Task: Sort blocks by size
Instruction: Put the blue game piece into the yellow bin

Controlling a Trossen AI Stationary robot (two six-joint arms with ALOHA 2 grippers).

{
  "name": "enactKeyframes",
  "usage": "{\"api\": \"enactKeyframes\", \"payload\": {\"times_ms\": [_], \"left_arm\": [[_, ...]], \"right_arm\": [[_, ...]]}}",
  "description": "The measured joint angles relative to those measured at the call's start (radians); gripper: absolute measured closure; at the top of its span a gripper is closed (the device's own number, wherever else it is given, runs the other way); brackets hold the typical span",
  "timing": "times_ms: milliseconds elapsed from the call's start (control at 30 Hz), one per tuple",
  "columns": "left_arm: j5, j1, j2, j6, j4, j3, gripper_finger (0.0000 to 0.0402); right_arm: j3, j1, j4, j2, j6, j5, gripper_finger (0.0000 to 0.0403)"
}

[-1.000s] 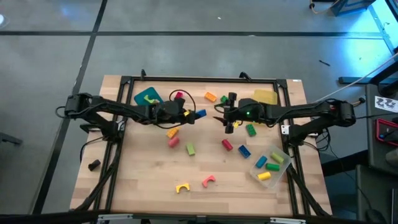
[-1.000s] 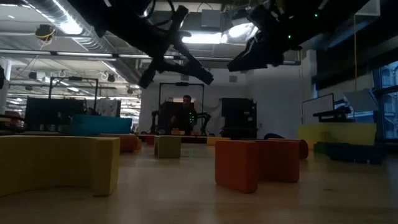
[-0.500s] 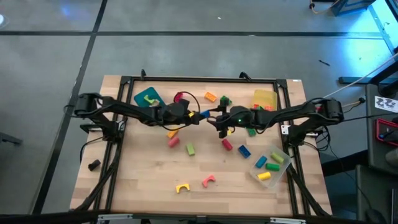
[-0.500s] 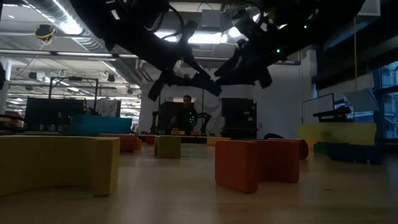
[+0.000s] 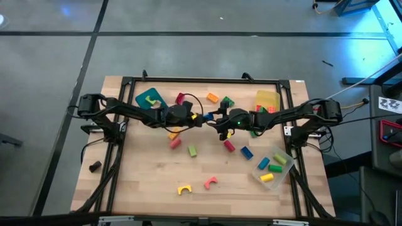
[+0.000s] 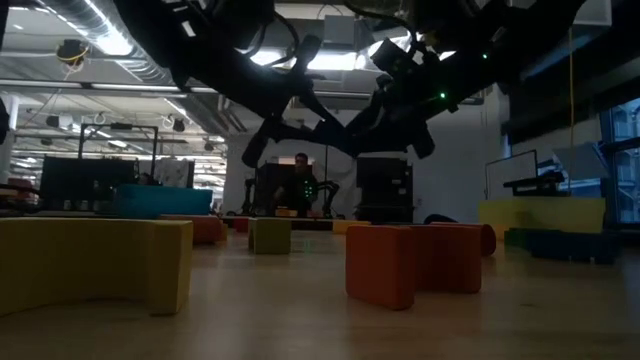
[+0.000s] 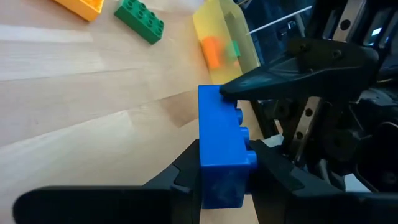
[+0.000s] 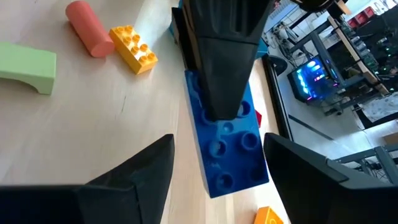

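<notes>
Two grippers meeting mid-table, blue brick [image 7: 221, 149] in left gripper [image 7: 219, 177].

Left claw [image 7: 222, 165] clamps blue brick [image 7: 221, 146]; right claw's finger [image 7: 292, 65] touching it.

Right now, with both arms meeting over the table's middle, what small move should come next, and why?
Probably the right pincer should close on the blue brick: the left pincer holds it up, and the right one's open fingers already flank its free end.

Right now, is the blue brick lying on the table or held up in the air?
Held up. The left tool pinches the blue brick between its fingers, above the wooden table. The right tool stands open around the brick's other end.
</notes>
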Motion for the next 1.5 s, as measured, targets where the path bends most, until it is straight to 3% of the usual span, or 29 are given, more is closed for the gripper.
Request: {"api": "enactKeyframes", "payload": {"times_ms": [467, 567, 767, 833, 1033, 1167, 1400, 1500], "left_arm": [[0.011, -0.027, 0.0, 0.033, 0.002, 0.0, 0.031], [0.011, -0.027, 0.0, 0.034, 0.002, 0.0, 0.031], [0.012, -0.027, 0.0, 0.083, -0.002, 0.0, 0.0309], [0.012, -0.027, 0.0, 0.125, -0.001, 0.0, 0.0307], [0.023, -0.027, 0.0, 0.181, -0.003, 0.0, 0.0268], [0.106, -0.011, 0.0, 0.203, -0.013, 0.0, 0.0236], [0.273, 0.038, -0.006, 0.272, -0.022, 0.0, 0.0214], [0.279, 0.058, -0.01, 0.328, -0.032, 0.0, 0.0216]], "right_arm": [[0.0, 0.0, 0.001, 0.0, 0.004, -0.001, 0.0157], [0.0, 0.0, 0.0, 0.0, 0.011, -0.004, 0.0177], [-0.002, 0.0, -0.006, 0.0, 0.009, -0.053, 0.0255], [-0.002, 0.0, -0.006, 0.0, 0.008, -0.051, 0.0257], [-0.002, 0.0, -0.052, 0.0, 0.026, -0.052, 0.0257], [0.0, 0.0, -0.121, -0.006, 0.068, -0.048, 0.0254], [-0.001, -0.001, -0.298, -0.071, 0.068, 0.138, 0.0253], [0.0, -0.001, -0.406, -0.126, 0.068, 0.241, 0.0252]]}}
